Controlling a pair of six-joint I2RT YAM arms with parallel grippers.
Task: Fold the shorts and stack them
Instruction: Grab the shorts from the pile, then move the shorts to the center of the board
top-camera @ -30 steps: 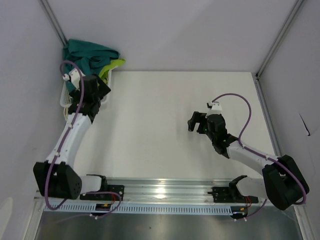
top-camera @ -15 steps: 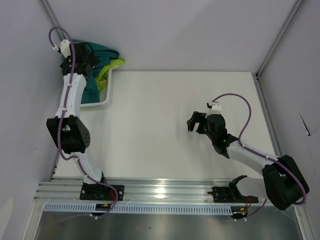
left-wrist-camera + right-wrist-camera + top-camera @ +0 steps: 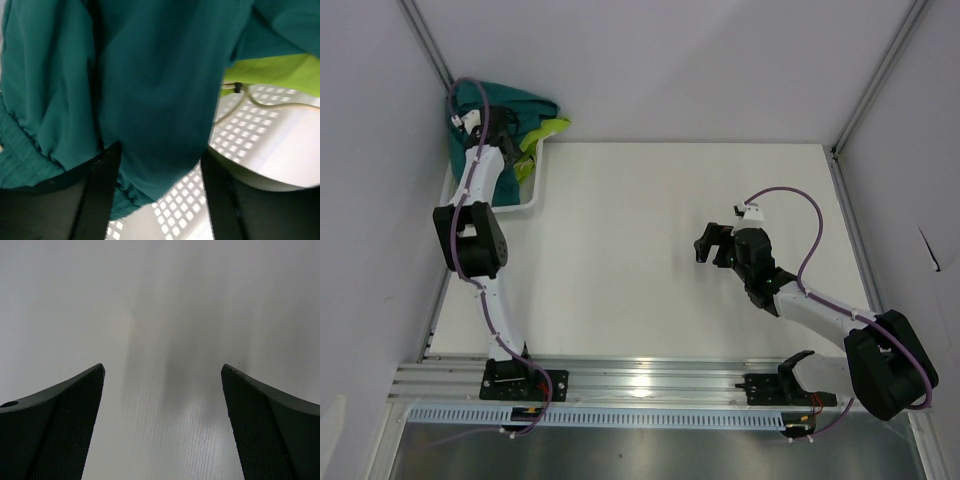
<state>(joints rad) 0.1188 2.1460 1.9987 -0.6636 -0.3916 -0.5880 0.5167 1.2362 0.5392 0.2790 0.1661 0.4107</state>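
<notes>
The dark teal shorts (image 3: 505, 100) lie heaped in the white mesh basket (image 3: 527, 203) at the far left corner, with the lime shorts (image 3: 548, 130) at their right edge. My left gripper (image 3: 503, 136) reaches down into that heap. In the left wrist view its jaws (image 3: 160, 152) stand apart with a fold of teal shorts (image 3: 150, 90) hanging between them. The lime shorts (image 3: 280, 72) and a pale drawstring (image 3: 270, 104) lie to the right. My right gripper (image 3: 708, 243) hovers open over bare table (image 3: 162, 370), holding nothing.
The basket's mesh floor (image 3: 240, 135) shows under the fabric. Grey walls and metal posts (image 3: 425, 40) close in the far corner by the basket. The white table (image 3: 650, 230) spreads between the two arms.
My left arm has moved across above the basket and dropped its gripper into the teal shorts. Its jaws have narrowed a little. The right arm has not moved.
</notes>
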